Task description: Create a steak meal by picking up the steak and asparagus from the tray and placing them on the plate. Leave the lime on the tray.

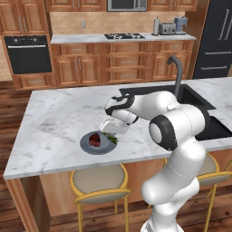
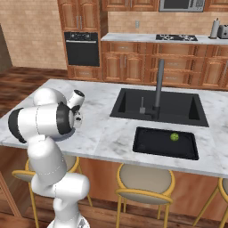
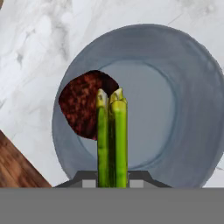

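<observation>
gripper (image 3: pixel 112 183) clamps thin green asparagus stalks (image 3: pixel 112 138) above round dark grey plate (image 3: pixel 192 109) beside dark red-brown steak lump (image 3: pixel 81 103); risk: tilted release rolls them off the rim.

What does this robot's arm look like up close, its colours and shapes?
The arm is glossy white, built from fat rounded segments with dark grey-black rings at the joints. It narrows toward a small white gripper. No cables show.

Left base view: behind my left shoulder, looking down across the counter (image 1: pixel 59 113).
Right base view: behind my right, same counter, sink (image 2: pixel 160 107) side.
Hand view: close above the plate (image 3: pixel 192 87), facing down.
</observation>
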